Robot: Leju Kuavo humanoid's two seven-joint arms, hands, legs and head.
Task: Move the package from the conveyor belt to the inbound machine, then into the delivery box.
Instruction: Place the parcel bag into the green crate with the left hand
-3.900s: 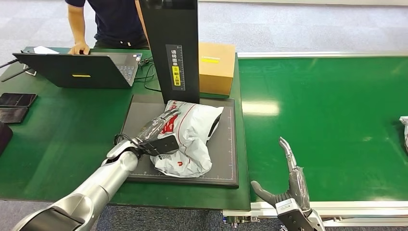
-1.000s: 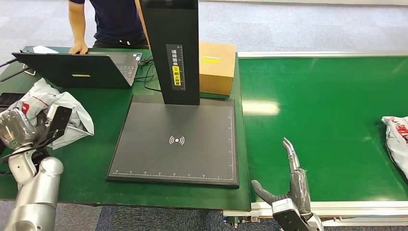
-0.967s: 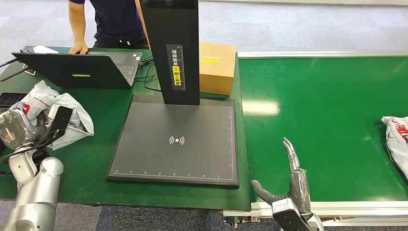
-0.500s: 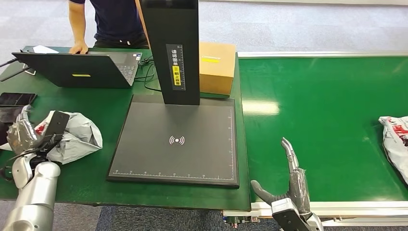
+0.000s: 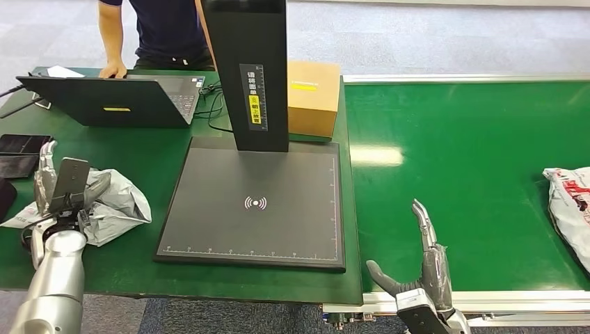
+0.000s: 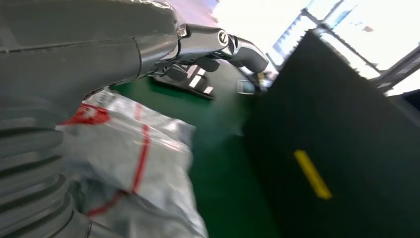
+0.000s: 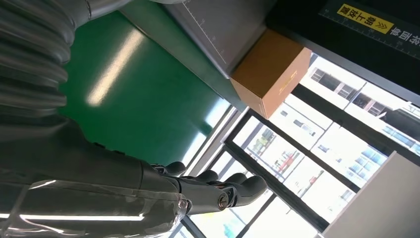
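At the bottom right of the head view, the right hand (image 5: pixel 421 275) is raised at the near edge of the conveyor belt (image 5: pixel 473 174), its fingers apart and straight, with nothing held. In the right wrist view the same hand (image 7: pixel 213 191) is seen with fingers extended and bare.

At the lower left of the head view, the left hand (image 5: pixel 61 189) is placed over the package (image 5: pixel 115 205), a grey plastic mailer with red print that lies crumpled on the green table (image 5: pixel 149 149), just left of the inbound machine. The fingers are seen upright and spread above the package's left part; whether the bag is pinched or merely touched cannot be told from this view. In the left wrist view the package (image 6: pixel 133 153) lies directly under the hand (image 6: pixel 213 47), whose fingers are stretched out above it rather than wrapped around it.

In the middle of the frame the dark scanning plate (image 5: pixel 257 202) of the inbound machine is seen, bare, with its black column (image 5: pixel 247 69) standing at the far edge. A second package (image 5: pixel 570 209) lies on the belt at the right edge of the frame, well apart from the right hand.

Farther back, a cardboard box (image 5: pixel 313 97) stands just right of the column, and an open laptop (image 5: pixel 115 101) sits at the upper left. Dark flat devices (image 5: pixel 24 146) lie at the left edge. Behind the laptop a person (image 5: pixel 149 31) stands on grey carpet, one hand resting on the table.
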